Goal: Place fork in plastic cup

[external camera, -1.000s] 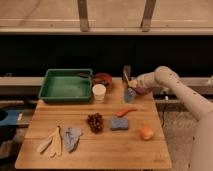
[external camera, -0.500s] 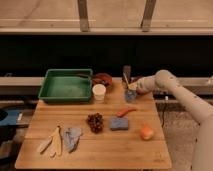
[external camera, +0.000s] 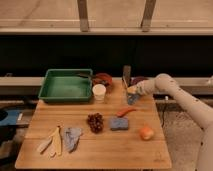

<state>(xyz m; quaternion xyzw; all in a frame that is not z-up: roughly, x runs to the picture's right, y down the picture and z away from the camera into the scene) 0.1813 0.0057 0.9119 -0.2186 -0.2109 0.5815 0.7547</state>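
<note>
The plastic cup [external camera: 131,99], small and blue-grey, stands on the wooden table [external camera: 100,150] at its back right. My gripper [external camera: 131,90] comes in from the right and sits right on top of the cup's rim, covering it. A thin beige handle, likely the fork's, sticks up at the cup beside the gripper. A dark upright cylinder [external camera: 126,74] stands just behind the gripper.
A white cup [external camera: 100,92] stands left of the blue one, beside a green tray [external camera: 67,85] and a red bowl [external camera: 103,79]. Grapes [external camera: 95,121], a blue sponge [external camera: 119,123], an orange fruit [external camera: 146,132], a red-orange piece [external camera: 126,111], a banana peel and a grey cloth [external camera: 72,137] lie nearer.
The gripper has stayed over the blue cup, shifting only slightly. Nothing else on the table has moved.
</note>
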